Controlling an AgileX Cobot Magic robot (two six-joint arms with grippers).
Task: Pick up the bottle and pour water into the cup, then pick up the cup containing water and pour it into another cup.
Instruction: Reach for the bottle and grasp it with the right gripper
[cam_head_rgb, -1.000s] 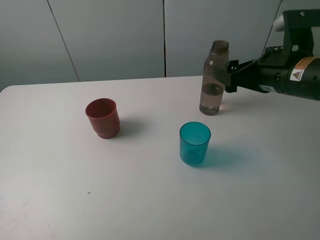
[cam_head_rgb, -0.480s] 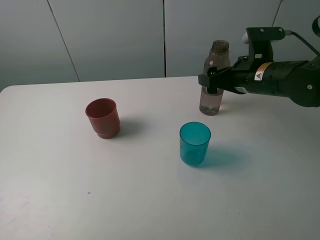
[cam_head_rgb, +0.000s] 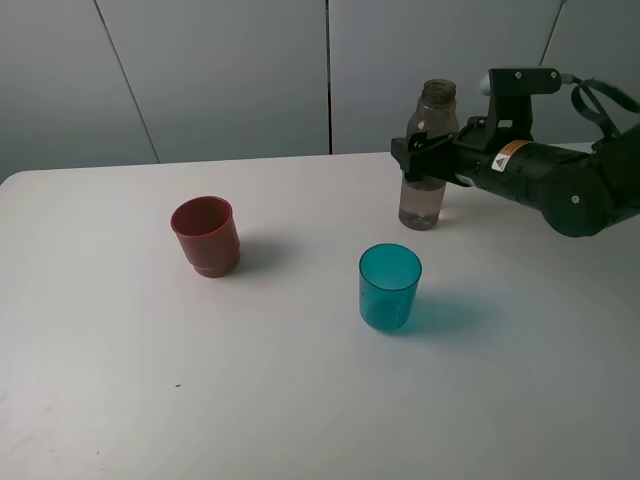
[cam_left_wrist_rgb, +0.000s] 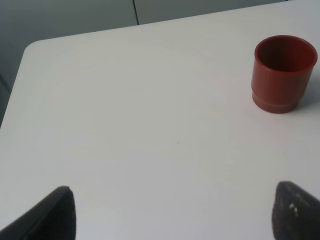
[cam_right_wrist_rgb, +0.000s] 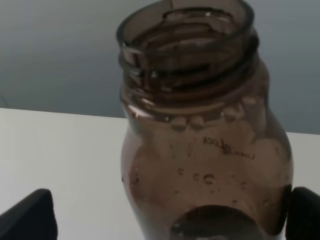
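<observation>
The bottle stands upright at the back right of the table, capless, with a little water in the bottom. My right gripper is open, with a jaw on each side of the bottle's middle. In the right wrist view the bottle fills the space between the fingertips, with a gap on one side. The teal cup stands in front of the bottle. The red cup stands to the left and also shows in the left wrist view. My left gripper is open and empty, well short of the red cup.
The white table has a rounded far-left corner. A grey panelled wall rises behind the table. The right arm's black body hangs over the back right of the table.
My right arm has moved left, so the open jaws that were beside the bottle now stand around its middle. The bottle and both cups have not moved.
</observation>
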